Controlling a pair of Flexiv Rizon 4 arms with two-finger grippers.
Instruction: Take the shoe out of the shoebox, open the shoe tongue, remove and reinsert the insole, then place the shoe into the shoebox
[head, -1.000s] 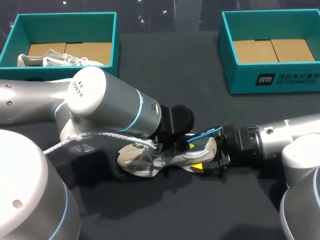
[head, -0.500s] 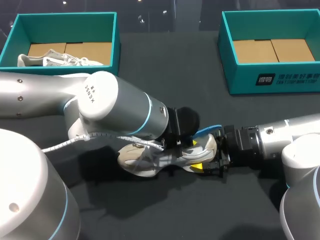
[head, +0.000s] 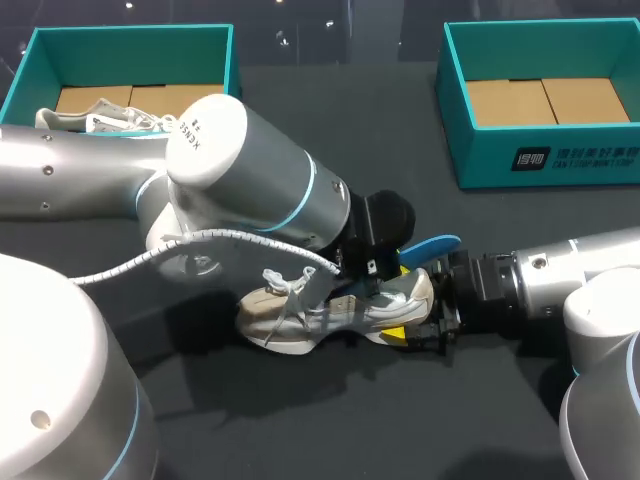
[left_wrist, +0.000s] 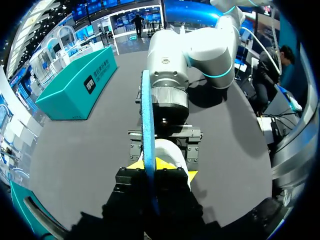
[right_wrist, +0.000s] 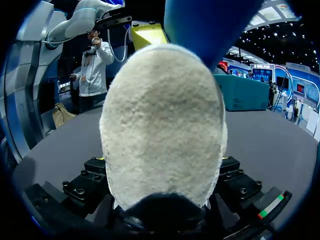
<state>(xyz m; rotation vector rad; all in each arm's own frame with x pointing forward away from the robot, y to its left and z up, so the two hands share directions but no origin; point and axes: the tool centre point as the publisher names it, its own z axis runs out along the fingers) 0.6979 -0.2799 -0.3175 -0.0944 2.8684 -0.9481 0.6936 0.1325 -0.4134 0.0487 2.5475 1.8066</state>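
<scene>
Over the dark matte worktop (head: 330, 140), the right hand (head: 428, 318) is clamping the beige knit shoe (head: 275, 322), the left hand (head: 380, 275) pinching the flat blue insole (head: 432, 246).

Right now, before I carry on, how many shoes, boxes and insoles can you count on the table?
Shoes: 2 (shoe on the table, shoe in the left box)
Boxes: 2 (left box, right box, both teal)
Insoles: 1 (blue insole, sticking out of the shoe on the table)
Total: 5
</scene>
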